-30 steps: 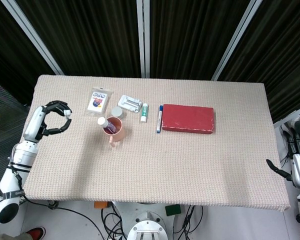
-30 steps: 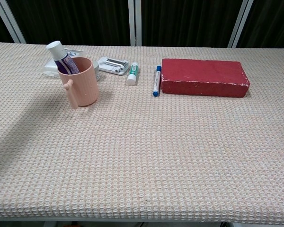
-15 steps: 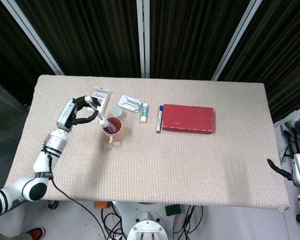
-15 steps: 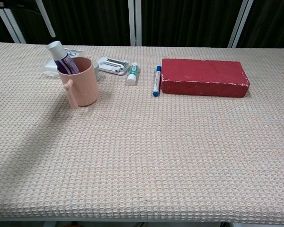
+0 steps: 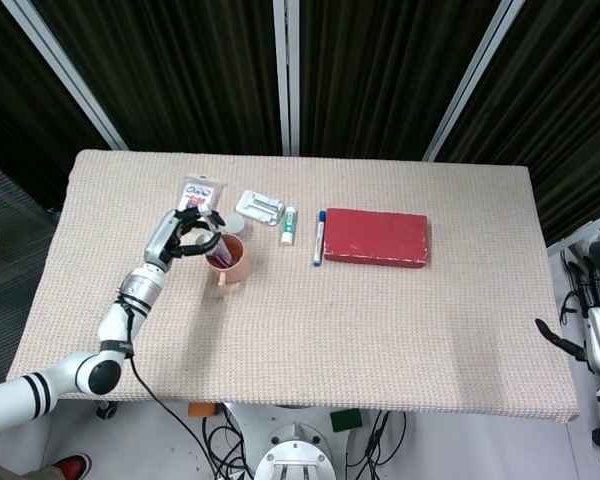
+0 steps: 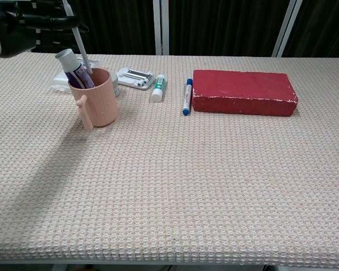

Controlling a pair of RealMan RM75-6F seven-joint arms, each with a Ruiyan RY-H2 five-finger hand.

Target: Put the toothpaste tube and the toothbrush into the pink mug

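Observation:
The pink mug (image 5: 231, 260) (image 6: 98, 97) stands left of the table's middle, its handle toward me. A purple toothpaste tube (image 6: 77, 71) with a white cap leans inside it. My left hand (image 5: 192, 230) (image 6: 22, 22) hovers just left of and above the mug, gripping a thin white toothbrush (image 6: 79, 48). The brush slants down, and its lower end sits inside the mug's rim beside the tube. My right hand (image 5: 598, 318) hangs off the table's right edge with fingers spread, holding nothing.
A red box (image 5: 376, 237) (image 6: 243, 92) lies right of centre, with a blue marker (image 5: 319, 238) along its left side. Behind the mug lie a green-and-white stick (image 5: 288, 225), a white packet (image 5: 260, 207) and a blister pack (image 5: 202, 190).
My left arm has swung in from the table's left edge to above the mug, bringing the toothbrush; its lower end now dips into the mug. The right hand stayed put.

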